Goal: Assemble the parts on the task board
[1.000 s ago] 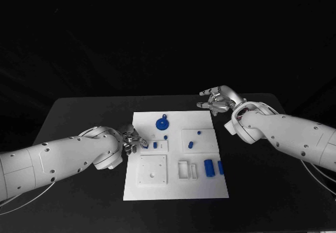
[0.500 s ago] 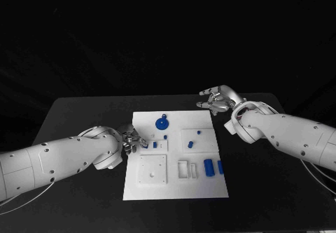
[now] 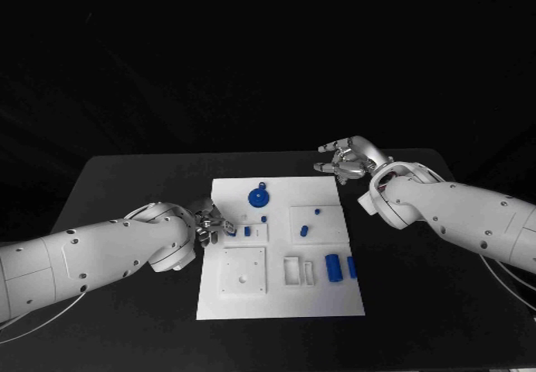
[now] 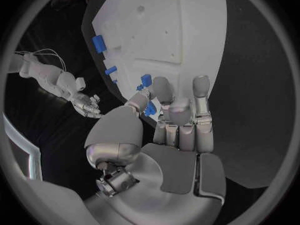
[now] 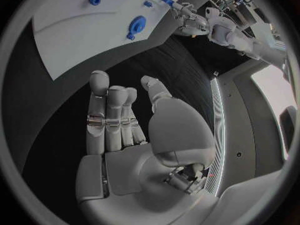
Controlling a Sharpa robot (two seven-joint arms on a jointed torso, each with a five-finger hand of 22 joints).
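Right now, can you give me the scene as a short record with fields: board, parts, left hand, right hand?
board: white task board lies flat in the middle of the black table
parts: blue round part near the board's far edge; two blue cylinders side by side near its right edge; smaller blue pieces between
left hand: left hand at the board's left edge, fingertips pinching a small blue part
right hand: right hand above the table beyond the board's far right corner, fingers apart, holding nothing

No readable text, label or number anywhere (board and arms alike).
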